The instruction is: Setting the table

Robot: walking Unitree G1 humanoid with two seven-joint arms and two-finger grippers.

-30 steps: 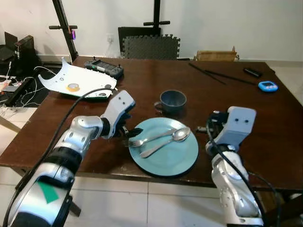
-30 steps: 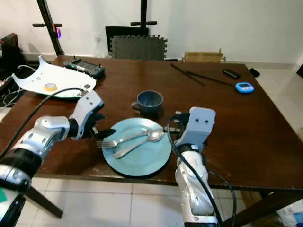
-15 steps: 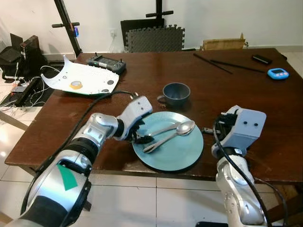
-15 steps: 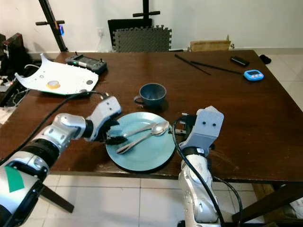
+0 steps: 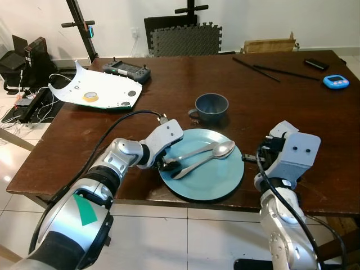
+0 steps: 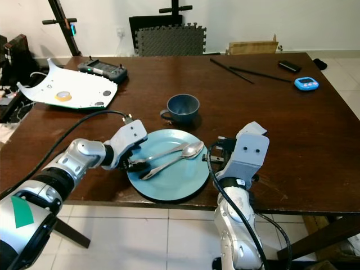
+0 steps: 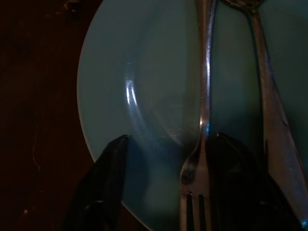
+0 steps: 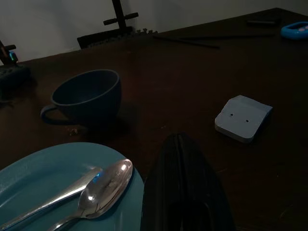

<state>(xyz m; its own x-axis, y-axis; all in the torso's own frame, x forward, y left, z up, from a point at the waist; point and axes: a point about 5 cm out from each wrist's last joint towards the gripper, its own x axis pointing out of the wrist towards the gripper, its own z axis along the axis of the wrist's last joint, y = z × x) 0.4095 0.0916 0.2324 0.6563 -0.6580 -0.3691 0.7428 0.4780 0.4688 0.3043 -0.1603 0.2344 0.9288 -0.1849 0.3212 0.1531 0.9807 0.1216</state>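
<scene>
A teal plate point(image 5: 211, 183) lies near the table's front edge, with a fork point(image 5: 196, 152) and a spoon point(image 5: 224, 149) side by side on it. My left gripper point(image 5: 167, 163) is at the plate's left rim, open. In the left wrist view its fingers point(image 7: 107, 185) straddle the fork point(image 7: 204, 96) at the tine end, with the spoon's handle point(image 7: 270, 120) just outside. My right gripper point(image 8: 179, 192) is shut and empty, low by the plate's right rim point(image 5: 249, 158). A blue cup point(image 5: 212, 106) stands just behind the plate.
A white panel point(image 5: 95, 90) with a tape roll and a black controller point(image 5: 126, 70) lie at the back left. Chopsticks point(image 5: 270, 70), a black device point(image 5: 315, 64) and a blue timer point(image 5: 336, 82) lie at the back right. A small grey block point(image 8: 243, 118) sits right of the cup.
The camera has shifted. My left gripper has moved right, from beside the plate onto its left rim over the fork's tines. The right gripper has stayed beside the plate.
</scene>
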